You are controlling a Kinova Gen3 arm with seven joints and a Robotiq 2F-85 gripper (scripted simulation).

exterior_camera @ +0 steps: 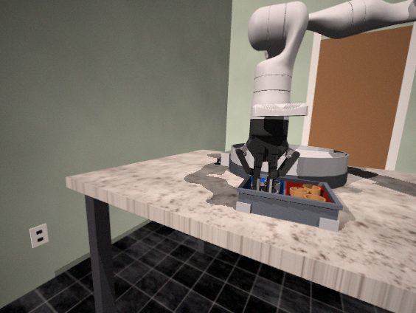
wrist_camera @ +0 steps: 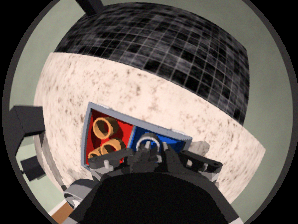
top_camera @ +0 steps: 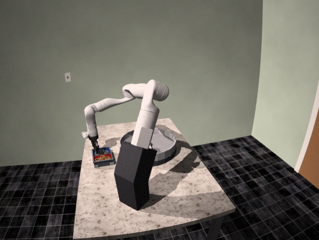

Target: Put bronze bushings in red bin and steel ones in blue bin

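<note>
You see a plain room, its exact type unclear: dark tiled floor (top_camera: 42, 198) (exterior_camera: 158, 273) (wrist_camera: 165, 40), green walls (top_camera: 184, 42) (exterior_camera: 111, 92), a wall outlet (top_camera: 68, 77) (exterior_camera: 39, 235), a brown door (top_camera: 311, 167) (exterior_camera: 350, 100) and a stone-patterned counter (top_camera: 99, 204) (exterior_camera: 155, 184) (wrist_camera: 70, 85).
</note>
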